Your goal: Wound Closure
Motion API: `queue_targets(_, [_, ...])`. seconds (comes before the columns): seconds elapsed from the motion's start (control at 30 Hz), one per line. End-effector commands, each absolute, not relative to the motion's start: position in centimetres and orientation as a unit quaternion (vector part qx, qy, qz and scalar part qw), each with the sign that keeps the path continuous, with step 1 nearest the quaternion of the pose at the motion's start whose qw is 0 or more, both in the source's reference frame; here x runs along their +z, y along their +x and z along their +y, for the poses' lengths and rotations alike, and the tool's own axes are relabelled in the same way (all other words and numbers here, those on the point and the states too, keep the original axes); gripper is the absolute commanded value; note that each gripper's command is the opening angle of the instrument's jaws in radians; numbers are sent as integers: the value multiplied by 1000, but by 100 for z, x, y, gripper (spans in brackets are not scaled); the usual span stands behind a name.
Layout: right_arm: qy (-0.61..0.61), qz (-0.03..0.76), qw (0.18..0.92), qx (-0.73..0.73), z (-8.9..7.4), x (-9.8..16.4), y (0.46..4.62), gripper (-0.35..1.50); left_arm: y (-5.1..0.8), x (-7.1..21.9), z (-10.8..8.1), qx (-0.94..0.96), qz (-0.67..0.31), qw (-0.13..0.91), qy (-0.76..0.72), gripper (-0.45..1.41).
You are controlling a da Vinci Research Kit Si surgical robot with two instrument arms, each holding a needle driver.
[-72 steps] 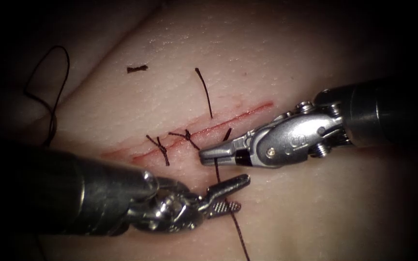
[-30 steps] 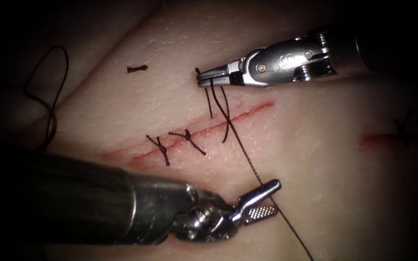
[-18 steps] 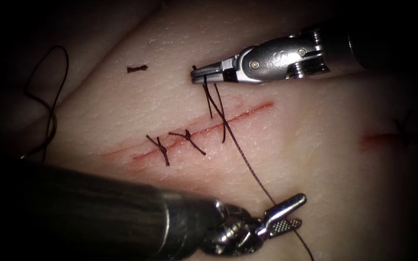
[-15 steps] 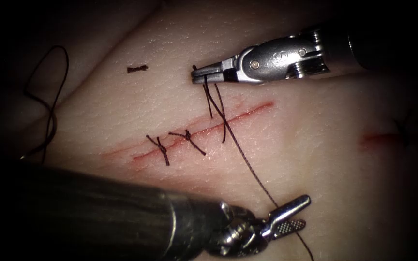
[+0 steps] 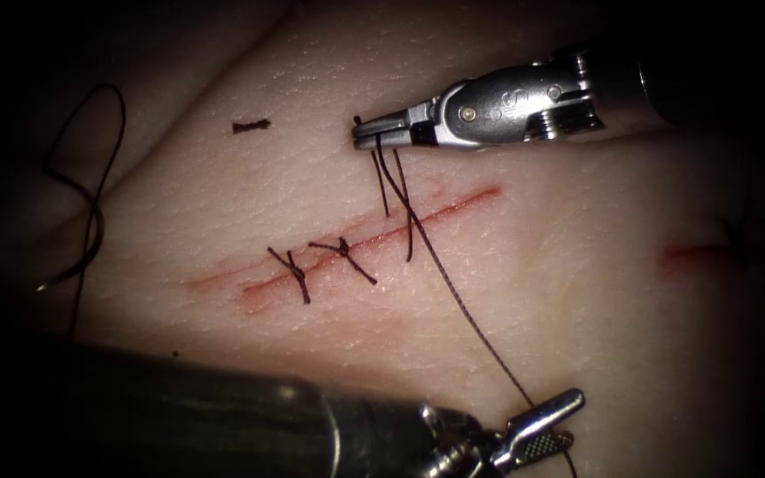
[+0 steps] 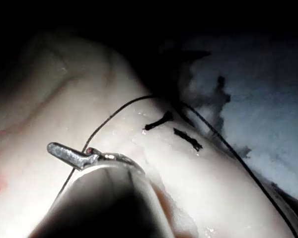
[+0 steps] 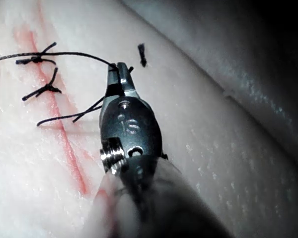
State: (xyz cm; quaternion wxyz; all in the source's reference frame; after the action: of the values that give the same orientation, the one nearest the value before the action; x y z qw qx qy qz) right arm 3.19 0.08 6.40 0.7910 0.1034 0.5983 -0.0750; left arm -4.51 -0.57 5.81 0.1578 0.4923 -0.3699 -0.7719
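Thread drawn tauter across cut: left tool, open, has slid lower-right; right tool clamps thread ends; throw tightening

I see beyond the tissue a pale rumpled sheet, dark blotches on it | loose thread scrap lying alone, up-left of the cut | small red mark far right, dark stitch beside it
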Motion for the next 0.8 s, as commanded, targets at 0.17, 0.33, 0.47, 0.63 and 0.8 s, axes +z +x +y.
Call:
queue_targets(0.17, [104,599,790,-76,5,645,326,-35,-461,580,-65,-771,-369,158,495,66])
queue_targets(0.33, [106,599,791,-74,6,645,326,-35,-466,575,-68,-768,-370,162,496,69])
queue_targets(0.47, [106,599,790,-74,5,645,326,-35,-470,575,-69,-768,-371,162,497,59])
queue_targets(0.63, [106,599,790,-74,5,645,324,-35,-467,578,-67,-766,-361,181,501,-45])
queue_targets(0.8, [108,601,788,-73,3,643,320,-35,-443,572,-66,-764,-334,206,511,-45])
